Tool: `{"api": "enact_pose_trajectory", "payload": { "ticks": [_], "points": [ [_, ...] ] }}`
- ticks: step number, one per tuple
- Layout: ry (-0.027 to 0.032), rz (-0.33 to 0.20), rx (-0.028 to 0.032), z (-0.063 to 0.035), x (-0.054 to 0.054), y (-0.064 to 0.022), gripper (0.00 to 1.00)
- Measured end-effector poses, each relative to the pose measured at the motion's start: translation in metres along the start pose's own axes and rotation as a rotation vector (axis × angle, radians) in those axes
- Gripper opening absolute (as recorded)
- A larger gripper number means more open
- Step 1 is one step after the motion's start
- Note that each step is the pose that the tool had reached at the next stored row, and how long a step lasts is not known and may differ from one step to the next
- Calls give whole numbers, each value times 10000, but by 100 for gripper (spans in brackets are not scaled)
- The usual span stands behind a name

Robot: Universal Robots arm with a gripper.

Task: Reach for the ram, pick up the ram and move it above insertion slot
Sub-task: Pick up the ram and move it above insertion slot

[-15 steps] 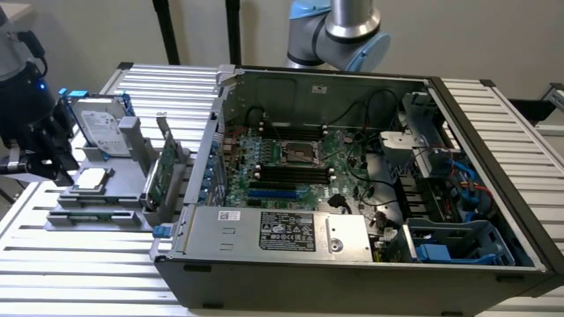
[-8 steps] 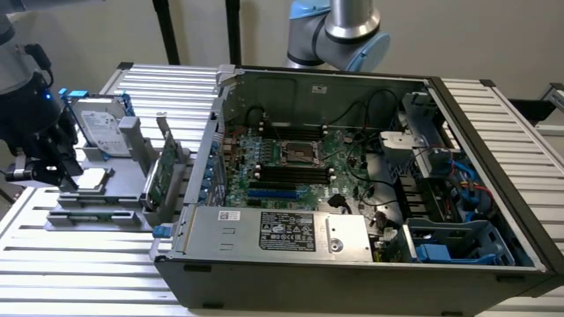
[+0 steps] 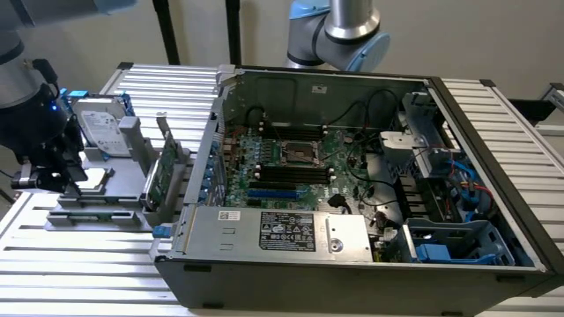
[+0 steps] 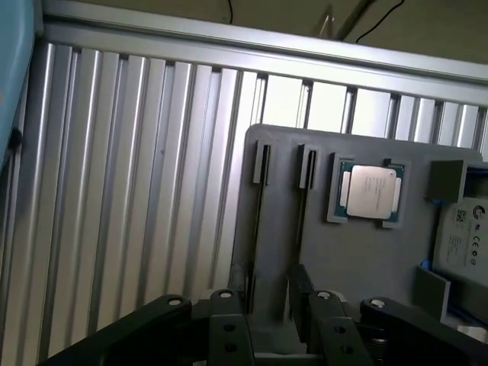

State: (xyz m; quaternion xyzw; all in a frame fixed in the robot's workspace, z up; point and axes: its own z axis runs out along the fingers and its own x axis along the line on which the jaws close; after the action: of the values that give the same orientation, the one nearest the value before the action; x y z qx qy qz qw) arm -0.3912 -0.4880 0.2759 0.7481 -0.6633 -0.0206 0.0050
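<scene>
The claw point(image 4: 273, 299) hangs released, its black fingers point(image 4: 301, 293) spread and holding nothing, low over one end of a gray plastic holder point(image 4: 366, 267). The ram point(image 4: 259, 217) stands on edge in a narrow slot of that holder, a thin dark strip whose long axis runs straight away from the claw. I cannot tell whether the fingers touch it. The holder also carries a square silver chip point(image 4: 370, 191) and a hard drive point(image 4: 463, 244). Beneath lies the ribbed aluminium worktop point(image 4: 130, 191). An open computer case point(image 3: 352, 284) stands beside the holder, toward the exterior view's right.
</scene>
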Motion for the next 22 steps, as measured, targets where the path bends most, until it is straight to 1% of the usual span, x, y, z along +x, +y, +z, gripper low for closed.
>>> {"api": "enact_pose_trajectory", "payload": {
  "ticks": [7,22],
  "points": [
    [-7,207,5,126,4,-5,37],
    [-8,227,5,400,11,-14,37]
  ]
}}
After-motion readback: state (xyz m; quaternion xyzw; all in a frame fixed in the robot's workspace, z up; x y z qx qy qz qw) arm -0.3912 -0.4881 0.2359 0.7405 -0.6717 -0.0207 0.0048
